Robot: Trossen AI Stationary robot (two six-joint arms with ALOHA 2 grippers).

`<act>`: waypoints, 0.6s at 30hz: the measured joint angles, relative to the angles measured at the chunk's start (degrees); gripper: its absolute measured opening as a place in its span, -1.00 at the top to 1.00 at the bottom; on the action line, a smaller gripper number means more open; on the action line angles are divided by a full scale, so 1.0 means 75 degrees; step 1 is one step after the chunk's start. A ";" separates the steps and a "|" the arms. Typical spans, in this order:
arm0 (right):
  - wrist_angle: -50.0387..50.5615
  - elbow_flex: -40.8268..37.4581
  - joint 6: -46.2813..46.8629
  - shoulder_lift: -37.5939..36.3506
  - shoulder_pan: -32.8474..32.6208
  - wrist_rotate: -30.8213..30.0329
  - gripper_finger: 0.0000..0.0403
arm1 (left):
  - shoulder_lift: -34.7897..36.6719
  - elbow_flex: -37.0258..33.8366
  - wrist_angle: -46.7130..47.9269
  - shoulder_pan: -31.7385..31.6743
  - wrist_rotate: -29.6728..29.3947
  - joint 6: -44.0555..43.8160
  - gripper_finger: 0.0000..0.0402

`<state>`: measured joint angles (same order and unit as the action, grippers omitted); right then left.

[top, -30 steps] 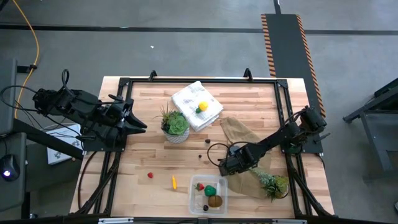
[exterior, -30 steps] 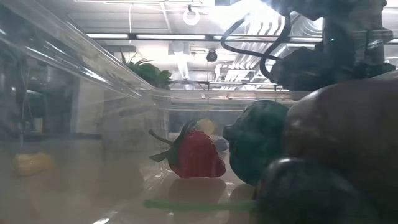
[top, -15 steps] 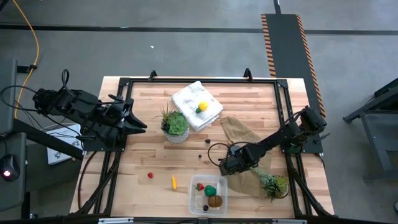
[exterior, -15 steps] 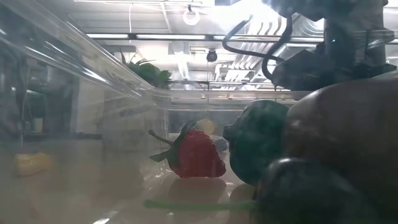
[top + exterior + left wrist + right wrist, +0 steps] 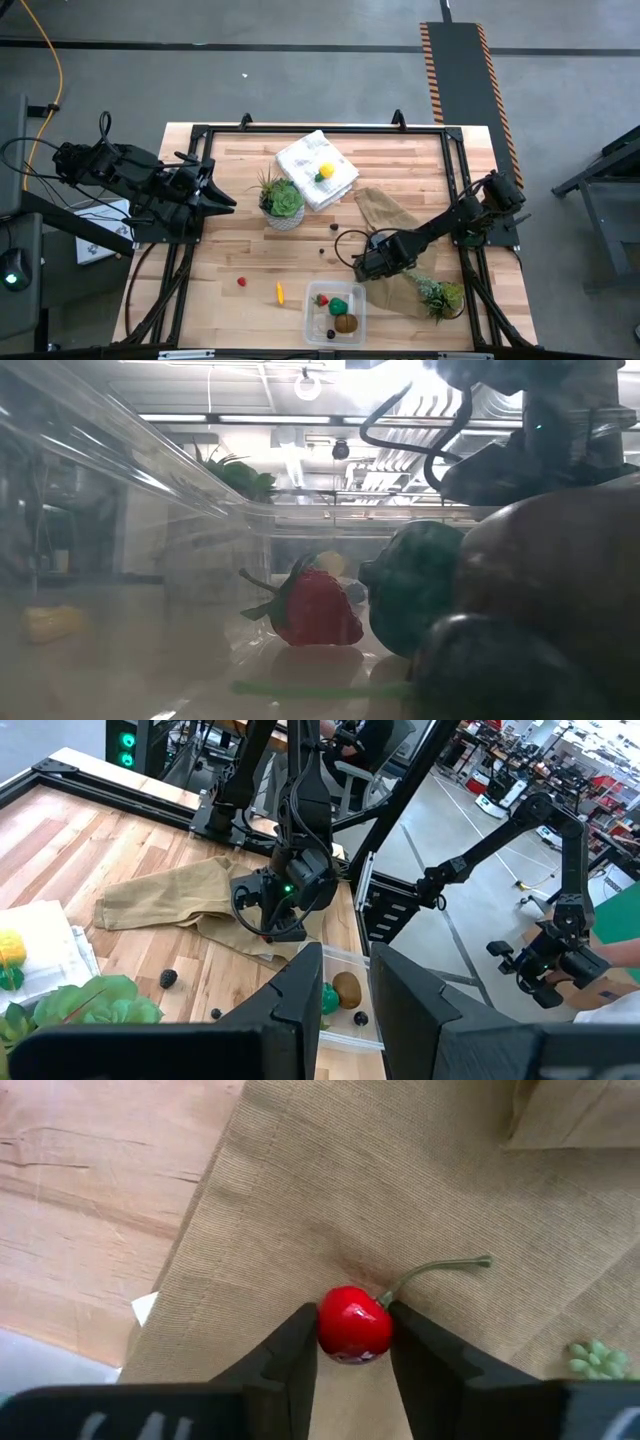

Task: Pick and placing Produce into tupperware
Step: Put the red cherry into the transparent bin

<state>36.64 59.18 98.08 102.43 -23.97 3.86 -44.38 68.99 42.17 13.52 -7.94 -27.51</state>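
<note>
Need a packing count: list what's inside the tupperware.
The tupperware holds a red strawberry, a green piece, a brown kiwi-like ball and a dark berry. Anything beneath them is hidden.
</note>
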 joint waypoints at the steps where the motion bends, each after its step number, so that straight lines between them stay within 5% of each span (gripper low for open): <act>1: 0.0000 0.0000 -0.0006 0.0000 0.0000 0.0000 0.52 | 0.0000 0.0000 0.0000 0.0000 0.0000 0.0000 0.62; 18: 0.0045 0.0003 0.0079 -0.1499 0.0000 -0.1541 0.59 | 0.0000 -0.0002 0.0003 0.0000 0.0000 0.0007 0.62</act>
<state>36.98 59.20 98.67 91.19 -23.97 -7.70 -44.38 68.98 42.19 13.52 -7.94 -27.46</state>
